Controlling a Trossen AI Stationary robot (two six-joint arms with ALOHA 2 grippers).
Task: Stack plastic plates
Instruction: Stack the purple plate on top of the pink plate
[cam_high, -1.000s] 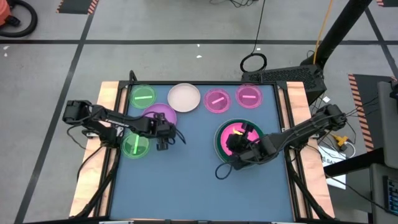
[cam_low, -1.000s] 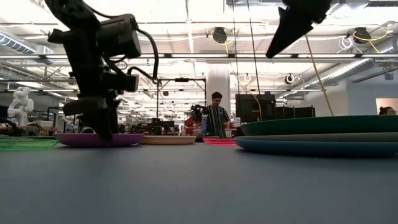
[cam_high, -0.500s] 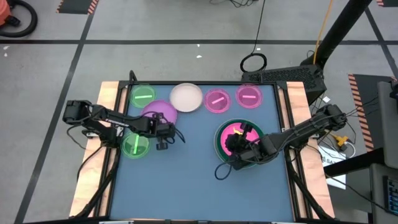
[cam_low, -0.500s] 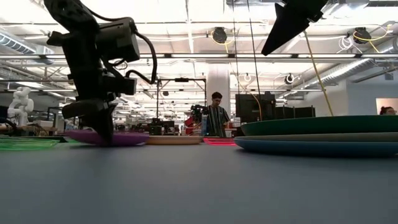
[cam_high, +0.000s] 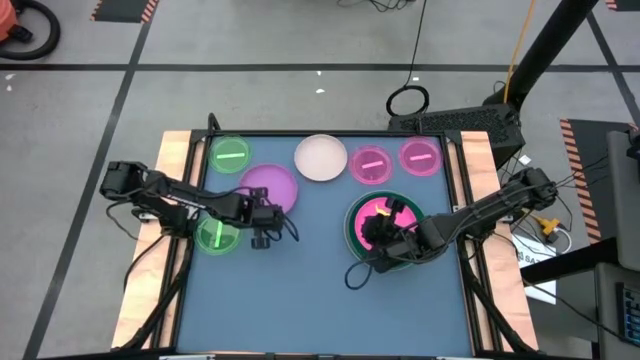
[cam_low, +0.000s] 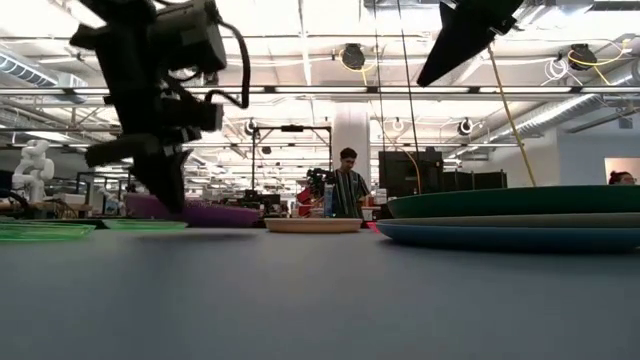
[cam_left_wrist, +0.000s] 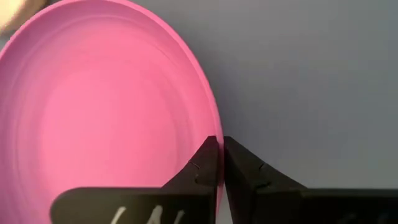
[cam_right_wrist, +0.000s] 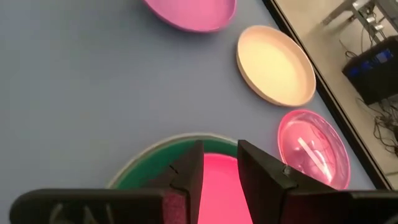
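Observation:
A purple plate (cam_high: 272, 183) lies at the table's far left, and my left gripper (cam_high: 264, 208) is shut on its near rim. Two small green plates (cam_high: 230, 153) (cam_high: 216, 233) rest flat beside it. Along the far edge lie a white plate (cam_high: 321, 158) and two small pink plates (cam_high: 370, 165) (cam_high: 421, 157). At the right a hot pink plate (cam_high: 372, 215) sits in a dark green plate (cam_high: 352, 232); in the low view this stack rests on a blue plate (cam_low: 500, 236). My right gripper (cam_right_wrist: 219, 158) hangs open above the stack, clear of it. My left gripper pinches the purple plate's rim (cam_left_wrist: 213, 130) between its two fingers, at the plate's near edge. The fingers slant steeply down from the near left side. The held edge (cam_low: 150, 205) is raised and the plate tilts, its far edge low by the table.
Wooden strips (cam_high: 172, 150) border the blue table top on the left and right. Open blue surface (cam_high: 310, 290) fills the middle and near half. A person (cam_low: 347, 185) stands far off in the room behind.
My left gripper has shut on the purple plate's near rim, then risen and gone a little toward the table's near side. The plate has tipped up at that rim and slid right. The white plate and both pink plates have slid toward the right edge.

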